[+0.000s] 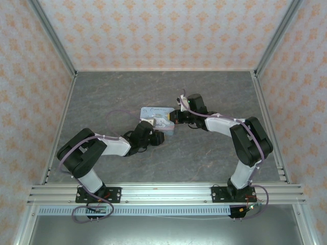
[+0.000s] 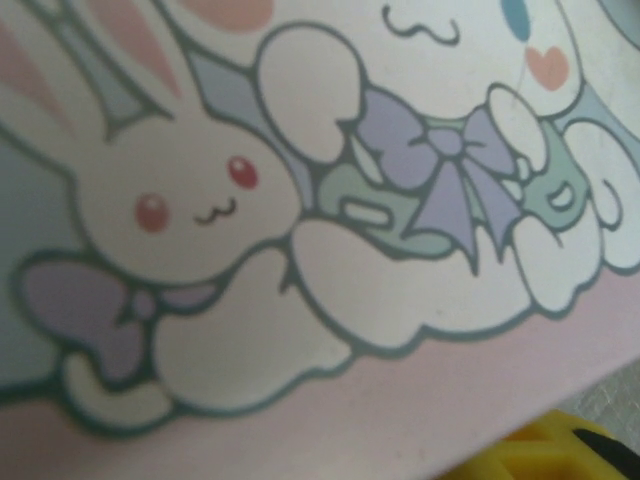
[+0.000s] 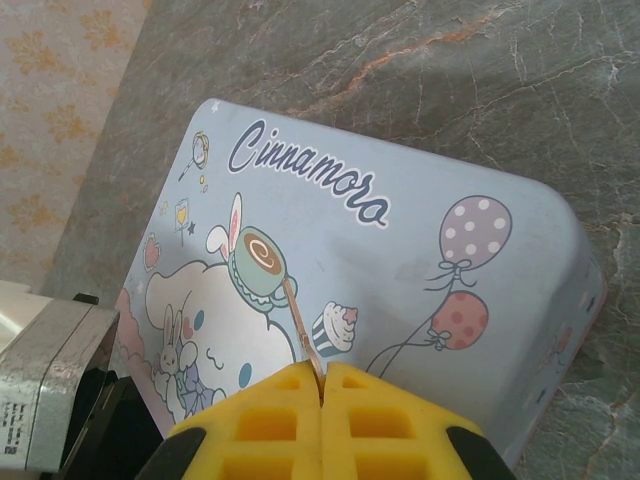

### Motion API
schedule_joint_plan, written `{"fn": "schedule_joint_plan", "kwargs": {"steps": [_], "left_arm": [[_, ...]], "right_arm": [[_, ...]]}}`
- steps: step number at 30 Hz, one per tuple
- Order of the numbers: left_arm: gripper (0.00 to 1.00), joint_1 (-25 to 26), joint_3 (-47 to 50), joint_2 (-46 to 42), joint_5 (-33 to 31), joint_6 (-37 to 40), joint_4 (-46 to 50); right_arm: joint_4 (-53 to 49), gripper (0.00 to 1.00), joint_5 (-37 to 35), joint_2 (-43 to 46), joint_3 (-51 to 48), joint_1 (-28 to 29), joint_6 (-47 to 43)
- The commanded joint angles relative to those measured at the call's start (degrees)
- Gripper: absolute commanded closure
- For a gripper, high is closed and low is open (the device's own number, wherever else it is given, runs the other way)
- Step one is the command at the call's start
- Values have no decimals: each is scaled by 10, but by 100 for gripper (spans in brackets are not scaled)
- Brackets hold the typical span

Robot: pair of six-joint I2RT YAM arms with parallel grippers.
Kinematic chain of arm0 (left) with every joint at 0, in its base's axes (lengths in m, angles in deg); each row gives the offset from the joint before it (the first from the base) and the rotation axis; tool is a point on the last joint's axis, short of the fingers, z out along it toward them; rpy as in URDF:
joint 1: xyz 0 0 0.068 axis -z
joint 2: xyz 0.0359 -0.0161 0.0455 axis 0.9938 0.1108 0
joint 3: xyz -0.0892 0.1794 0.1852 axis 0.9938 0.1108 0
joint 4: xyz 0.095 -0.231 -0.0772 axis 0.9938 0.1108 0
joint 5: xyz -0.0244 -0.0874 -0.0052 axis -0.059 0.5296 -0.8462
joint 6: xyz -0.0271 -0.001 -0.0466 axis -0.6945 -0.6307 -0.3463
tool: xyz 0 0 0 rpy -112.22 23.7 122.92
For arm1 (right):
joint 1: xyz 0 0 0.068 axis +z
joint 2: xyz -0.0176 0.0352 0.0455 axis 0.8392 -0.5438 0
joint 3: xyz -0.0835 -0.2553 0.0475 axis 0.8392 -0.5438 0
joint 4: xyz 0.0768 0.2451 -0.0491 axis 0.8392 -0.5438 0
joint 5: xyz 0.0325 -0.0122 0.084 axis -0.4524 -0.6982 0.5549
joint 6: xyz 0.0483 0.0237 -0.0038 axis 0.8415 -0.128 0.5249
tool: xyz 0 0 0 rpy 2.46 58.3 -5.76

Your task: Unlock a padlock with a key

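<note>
My right gripper (image 1: 175, 116) reaches in from the right to the middle of the grey marbled worktop (image 1: 102, 102). In my right wrist view its yellow fingers (image 3: 265, 420) are clenched tight. They pinch a thin brassy sliver that looks to be the key (image 3: 302, 328), which sticks out far of the fingertips and lies across the lid of the tin (image 3: 400, 260).

The tin is pastel blue with a pink edge. It has "Cinnamoro" in script, two balloons on its right side and a cartoon dog with a rabbit at its near left corner. From above, the tin (image 1: 153, 111) sits between my two grippers, just left of the right one.

My left gripper (image 1: 161, 133) comes from the near left and ends at the tin's near edge. Its wrist camera is pressed so close that the lid's rabbit and bow drawings (image 2: 300, 200) are blurred. One yellow finger (image 2: 555, 455) shows at the lower right corner, against the pink border. This gripper is partly open, but I cannot tell whether it grasps the tin.

Where the padlock lies I cannot tell.
</note>
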Motion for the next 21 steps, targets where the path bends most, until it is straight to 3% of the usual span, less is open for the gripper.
{"fn": "schedule_joint_plan", "kwargs": {"steps": [1,21], "left_arm": [[57,5,-19,14,-24,-18,13],[59,5,-21,12,-70,-85,13]], "right_arm": [[-23,100,-23,1,-18,5,0],[-16,100,-33,10,-27,15,21]]}}
